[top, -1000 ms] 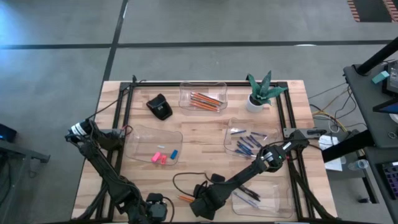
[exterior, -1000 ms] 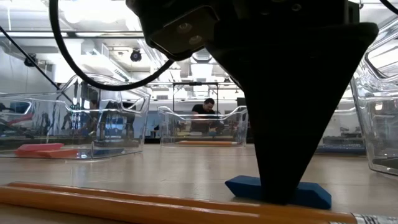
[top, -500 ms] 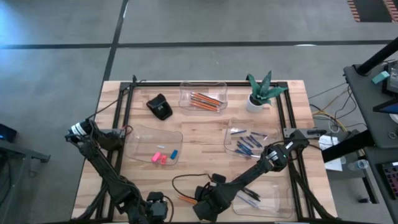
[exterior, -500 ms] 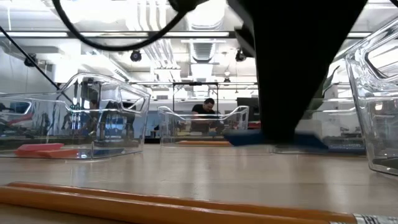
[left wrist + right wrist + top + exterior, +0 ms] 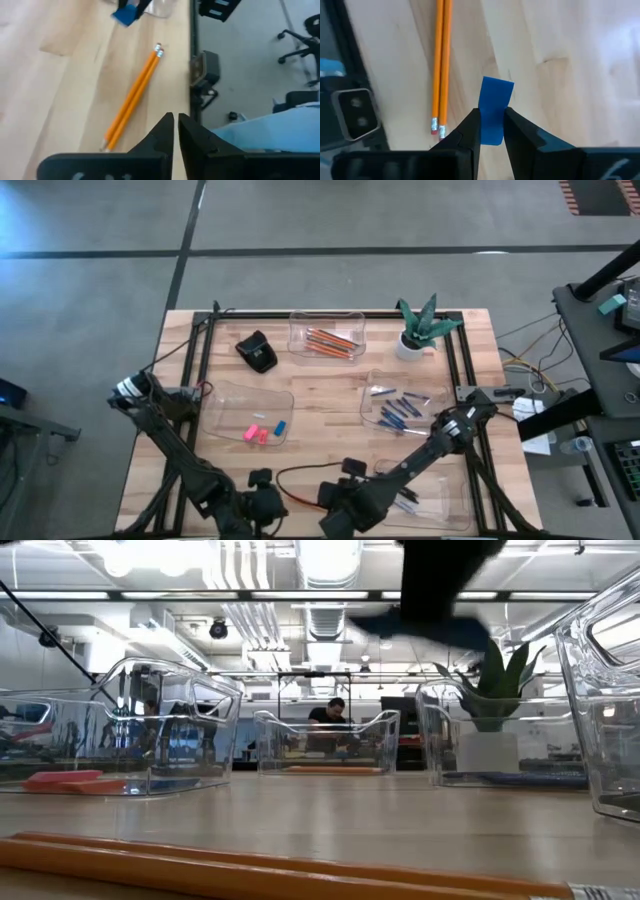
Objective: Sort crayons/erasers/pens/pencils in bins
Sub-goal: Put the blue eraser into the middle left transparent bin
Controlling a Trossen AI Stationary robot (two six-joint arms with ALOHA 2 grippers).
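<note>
Now shows the blue eraser [image 5: 496,100] pinched in the narrow right claw [image 5: 491,122] and raised well off the surface [image 5: 330,380], where 1 second ago had it lying flat on the wood under that claw. Means pickup done, probably; leaves the carry to the bin [image 5: 215,395] on the left side of the surface, with pink erasers and 1 blue piece inside. Hangs near the front edge, just beside the bin [image 5: 440,505] at the near right. Puts the left claw [image 5: 175,120] close by at the same edge, nearly closed on nothing. Leaves 2 orange pencils [image 5: 132,97] side by side on the wood below, unsorted. Stands a black lump [image 5: 258,350], a pencil bin [image 5: 300,320] and a potted plant [image 5: 420,325] at the far side, off the likely path.
</note>
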